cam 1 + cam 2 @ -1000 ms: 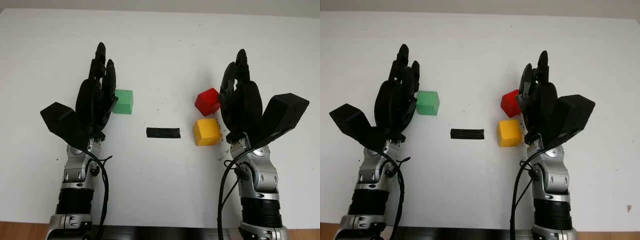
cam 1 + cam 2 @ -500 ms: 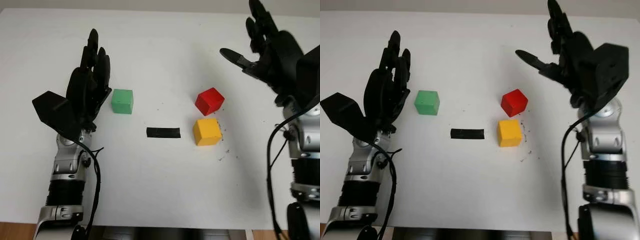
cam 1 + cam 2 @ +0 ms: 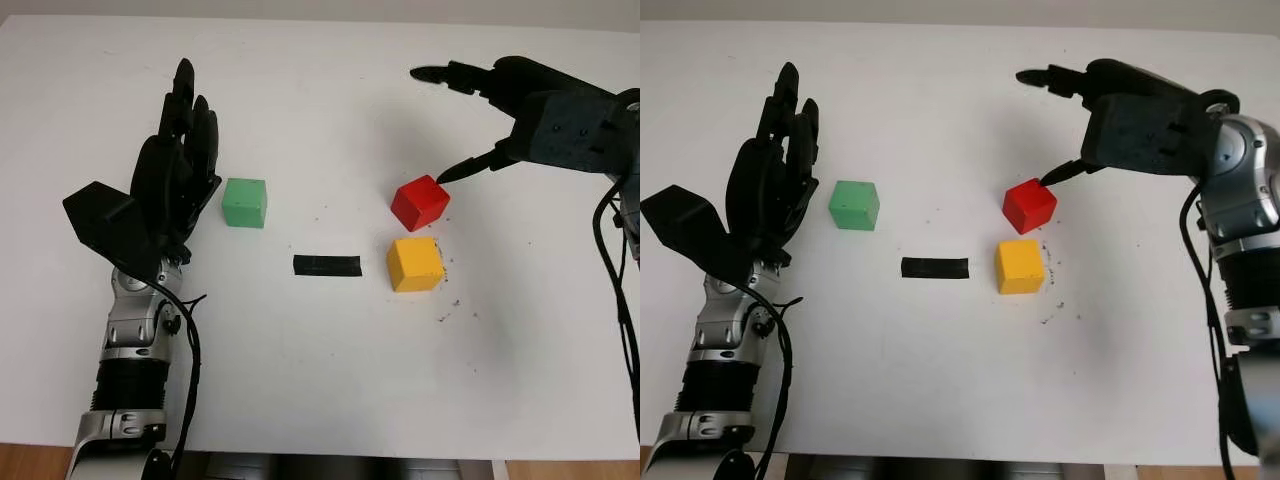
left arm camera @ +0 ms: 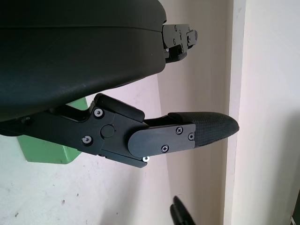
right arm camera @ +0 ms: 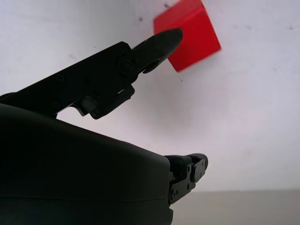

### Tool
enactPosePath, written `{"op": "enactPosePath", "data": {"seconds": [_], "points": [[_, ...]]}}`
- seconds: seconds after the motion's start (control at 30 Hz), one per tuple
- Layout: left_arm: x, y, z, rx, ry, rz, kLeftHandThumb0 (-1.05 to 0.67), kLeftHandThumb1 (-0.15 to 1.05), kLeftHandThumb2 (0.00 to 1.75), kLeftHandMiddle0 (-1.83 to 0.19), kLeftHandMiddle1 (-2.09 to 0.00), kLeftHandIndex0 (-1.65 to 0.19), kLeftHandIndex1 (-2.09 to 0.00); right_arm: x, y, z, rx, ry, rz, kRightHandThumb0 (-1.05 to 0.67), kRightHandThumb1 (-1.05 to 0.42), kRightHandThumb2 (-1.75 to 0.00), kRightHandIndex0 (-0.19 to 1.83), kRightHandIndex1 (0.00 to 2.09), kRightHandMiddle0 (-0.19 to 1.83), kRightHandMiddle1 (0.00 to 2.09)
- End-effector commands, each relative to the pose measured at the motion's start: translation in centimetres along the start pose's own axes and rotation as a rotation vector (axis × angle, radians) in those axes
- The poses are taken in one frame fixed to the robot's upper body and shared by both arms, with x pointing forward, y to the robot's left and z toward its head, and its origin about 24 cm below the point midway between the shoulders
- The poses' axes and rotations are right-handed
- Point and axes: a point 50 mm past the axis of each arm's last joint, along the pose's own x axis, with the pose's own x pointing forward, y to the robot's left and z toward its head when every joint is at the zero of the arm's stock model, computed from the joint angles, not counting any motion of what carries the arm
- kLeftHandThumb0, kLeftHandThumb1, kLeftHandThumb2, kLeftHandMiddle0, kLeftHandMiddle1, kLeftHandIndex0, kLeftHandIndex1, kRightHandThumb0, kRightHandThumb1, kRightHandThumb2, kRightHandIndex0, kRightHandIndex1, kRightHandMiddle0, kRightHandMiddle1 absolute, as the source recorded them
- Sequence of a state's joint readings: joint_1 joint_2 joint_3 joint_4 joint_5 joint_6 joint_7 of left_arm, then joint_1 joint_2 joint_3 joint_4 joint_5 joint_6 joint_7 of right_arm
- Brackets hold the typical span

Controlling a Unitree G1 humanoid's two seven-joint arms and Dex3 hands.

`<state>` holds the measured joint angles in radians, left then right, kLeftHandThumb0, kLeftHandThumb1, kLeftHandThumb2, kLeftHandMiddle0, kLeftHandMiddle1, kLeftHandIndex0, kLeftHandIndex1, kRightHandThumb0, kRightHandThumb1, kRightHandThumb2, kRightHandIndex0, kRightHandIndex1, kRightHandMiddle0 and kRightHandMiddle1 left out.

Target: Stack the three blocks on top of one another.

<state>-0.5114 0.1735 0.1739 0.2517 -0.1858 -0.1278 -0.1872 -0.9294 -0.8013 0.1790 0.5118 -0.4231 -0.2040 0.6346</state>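
Since a second ago our right hand [image 3: 520, 110] has swung up and leftward, and now hovers open just right of and beyond the red block [image 3: 420, 203]; the yellow block [image 3: 414, 263] lies just nearer.

From the right wrist, our thumb tip [image 5: 161, 42] points at the red block's edge; contact unclear.

Our left hand [image 3: 770, 190], open, stands beside the green block [image 3: 854, 205].

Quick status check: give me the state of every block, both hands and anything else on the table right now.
red block: on the table, unstacked, turned askew, a right-hand fingertip at its far corner
yellow block: on the table, unstacked, just in front of the red one
green block: on the table, alone, beside the left hand
right hand: open, above the red block
left hand: open, holding nothing
black tape strip: flat on the table
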Motion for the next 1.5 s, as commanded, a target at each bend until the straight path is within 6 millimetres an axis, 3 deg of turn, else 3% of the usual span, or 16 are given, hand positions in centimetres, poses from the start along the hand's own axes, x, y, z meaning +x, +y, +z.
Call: {"op": "enactPosePath", "data": {"seconds": [0.0,0.6,0.8,1.03,1.47], "points": [[-0.1,-0.1,-0.1,-0.008,-0.01,0.0,-0.76,1.05,0.54,0.12,-0.05,0.1,-0.05,-0.1,-0.7,0.1,-0.06,0.006,0.019,-0.5,-0.78,-0.06,0.16,0.11,0.26,0.13],[-0.3,-0.2,-0.4,-0.008,0.0,-0.003,-0.76,1.05,0.55,0.12,-0.05,0.11,-0.05,0.7,1.0,0.9,-0.067,-0.008,0.116,-0.5,-0.81,-0.06,0.13,0.07,0.25,0.07],[-0.4,-0.2,-0.4,-0.017,0.001,0.001,-0.76,1.05,0.54,0.12,-0.05,0.11,-0.05,0.8,2.2,0.9,-0.028,-0.057,0.061,-0.43,-0.8,-0.05,0.23,0.1,0.33,0.09],[-0.3,-0.3,-0.3,-0.019,-0.003,0.002,-0.76,1.05,0.54,0.12,-0.05,0.11,-0.05,0.5,3.4,0.7,-0.174,-0.075,0.04,-0.49,-0.83,-0.06,0.27,0.1,0.42,0.12],[-0.2,-0.2,-0.1,-0.013,-0.009,0.003,-0.75,1.05,0.54,0.11,-0.06,0.1,-0.06,-0.6,5.6,0.0,-0.267,-0.096,0.086,-0.46,-0.83,-0.06,0.31,0.09,0.47,0.1]]}}
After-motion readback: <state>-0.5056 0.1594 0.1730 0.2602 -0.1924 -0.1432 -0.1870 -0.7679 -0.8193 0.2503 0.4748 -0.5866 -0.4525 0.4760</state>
